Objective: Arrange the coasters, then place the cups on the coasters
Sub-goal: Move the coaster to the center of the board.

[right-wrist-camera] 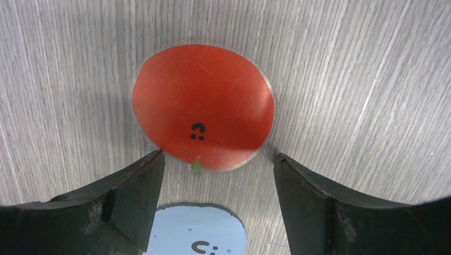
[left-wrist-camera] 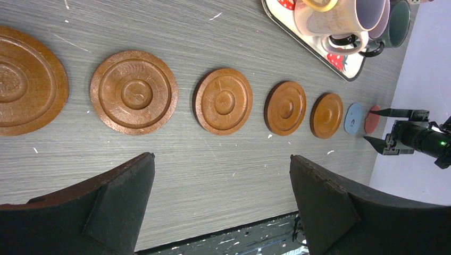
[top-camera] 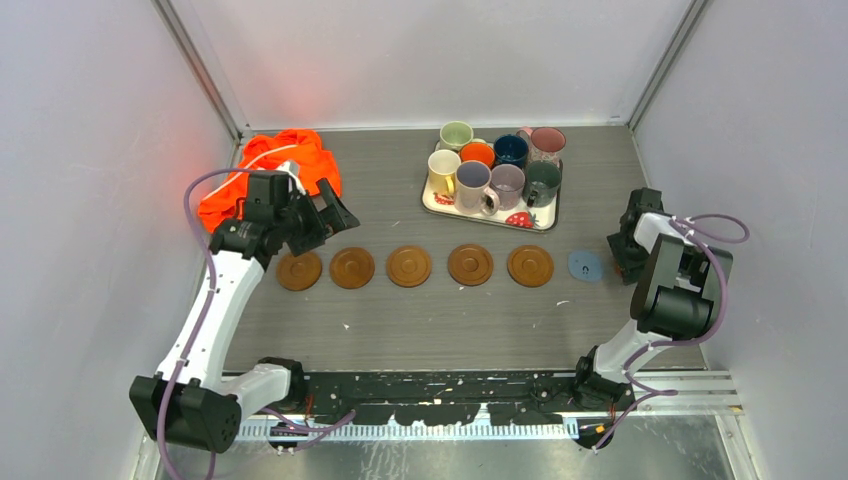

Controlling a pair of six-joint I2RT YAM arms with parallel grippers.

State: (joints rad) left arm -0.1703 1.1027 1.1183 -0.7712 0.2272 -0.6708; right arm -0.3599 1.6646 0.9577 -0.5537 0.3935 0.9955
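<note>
While low over red coaster (right-wrist-camera: 202, 101) with right gripper (right-wrist-camera: 218, 155) spread empty, left gripper (left-wrist-camera: 222, 156) too, may clip and shove it onto light-blue coaster (right-wrist-camera: 194, 231).

White links (top-camera: 215, 300), blk joints (top-camera: 680, 310), lilac cables (top-camera: 186, 208); L tool (left-wrist-camera: 222, 156), R tool (right-wrist-camera: 218, 153) blk

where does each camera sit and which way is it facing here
top external: above and behind the bases, looking down on the table; both arms show.
left wrist: at the row's left end, facing along the brown coasters toward the right gripper; own open fingers below.
right wrist: straight down on the red coaster; own fingers at the bottom.
shared: both wrist views catch the red and the light-blue coaster.
</note>
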